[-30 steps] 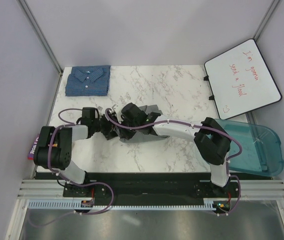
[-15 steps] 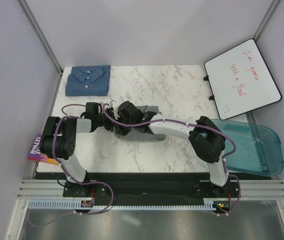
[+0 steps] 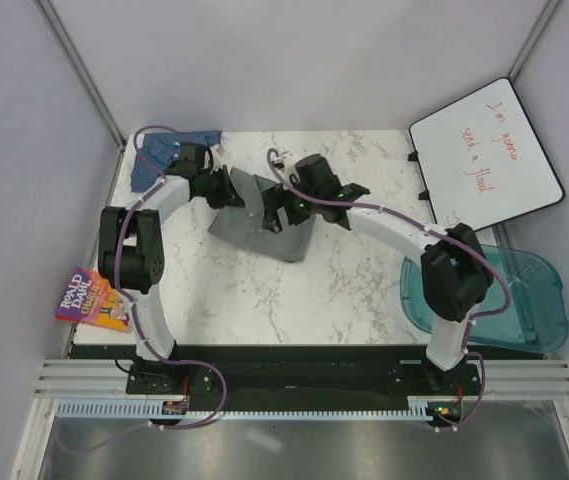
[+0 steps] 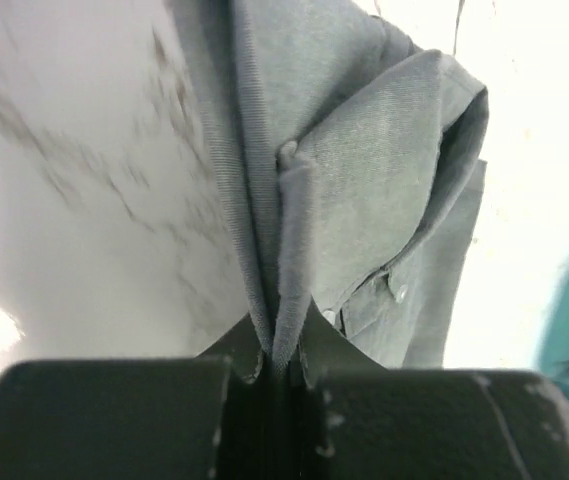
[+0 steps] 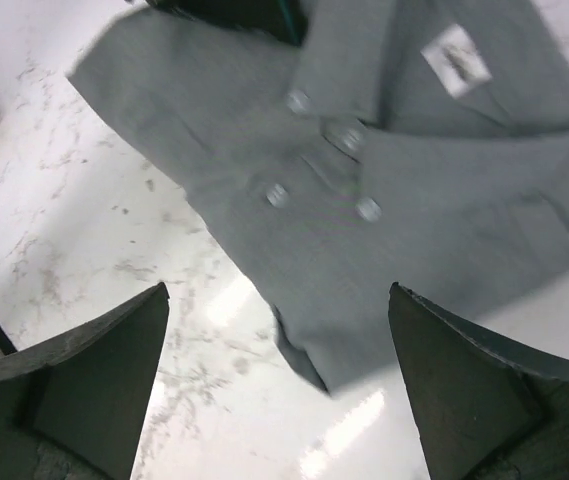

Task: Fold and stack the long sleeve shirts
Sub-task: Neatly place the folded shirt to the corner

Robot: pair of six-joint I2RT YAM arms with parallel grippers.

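On the far half of the counter [image 3: 364, 290], left of middle: grey shirt [image 3: 244, 225], folded, buttoned front up. Lies mostly flat, left edge raised. From the right wrist, shows collar, white label [image 5: 456, 55] and small round buttons [image 5: 279, 193] down the front.

At that raised edge: left gripper [image 3: 226, 188], clenched tight on a fold of the grey cloth. From the left wrist, shows both fingers [image 4: 114, 420] pressed together, the fold standing up between them and the rest of the shirt spreading away over the marble.

Over the middle of the grey shirt: right gripper [image 3: 272, 215], released, fingers [image 5: 84, 380] spread wide, grasping nothing. Hangs above the cloth; does not touch it.

At the far left corner: blue shirt [image 3: 149, 165], folded, partly hidden under the left arm. Sits near the grey shirt, side by side, not stacked.

At the left edge, toward the near corner: paperback book [image 3: 89, 298], sticking out past the edge.

Beyond the right edge: whiteboard [image 3: 484, 155] with red handwriting, by the far corner, and teal plastic tub [image 3: 524, 300], by the near corner.
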